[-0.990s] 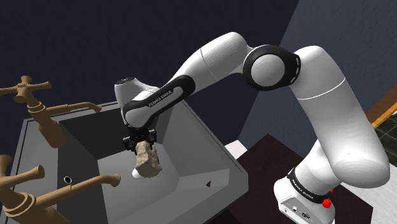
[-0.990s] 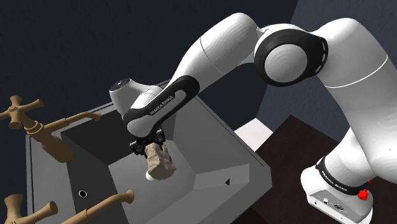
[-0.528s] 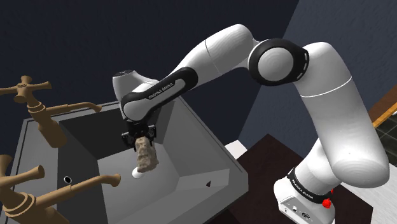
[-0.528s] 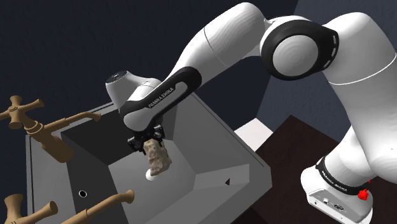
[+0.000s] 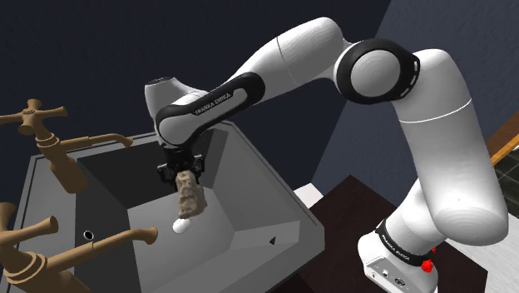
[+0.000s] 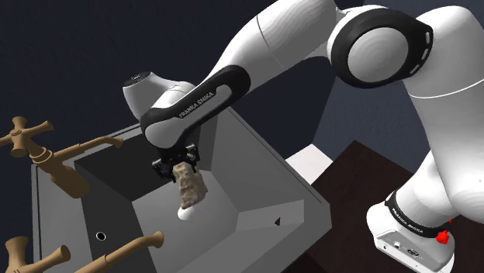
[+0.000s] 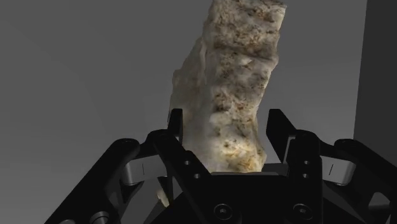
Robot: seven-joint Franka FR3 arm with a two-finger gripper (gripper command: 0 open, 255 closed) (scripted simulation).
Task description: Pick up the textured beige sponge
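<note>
Gripper: both fingers pressed against the sides of the sponge, and the jaws are only as wide as the sponge is thick. It is held by its top end. Surface is beige, mottled and rough.

Key relation: the sponge's long axis runs straight out from between the fingers, in line with the hand. In the shoulder view it hangs below the gripper, near vertical, with the lower end of the sponge leaning a little toward that view's right.

Location: inside the grey sink, over the middle of the basin and apart from all walls. A small white rounded object lies on the sink floor just under the sponge's lower end. I cannot tell whether they touch.

At the sink's left rim in the shoulder view: two brown cross-handled taps.

Judgement: raising the gripper vertically should bring the sponge out lengthwise. Its lower end passes the rim last.
</note>
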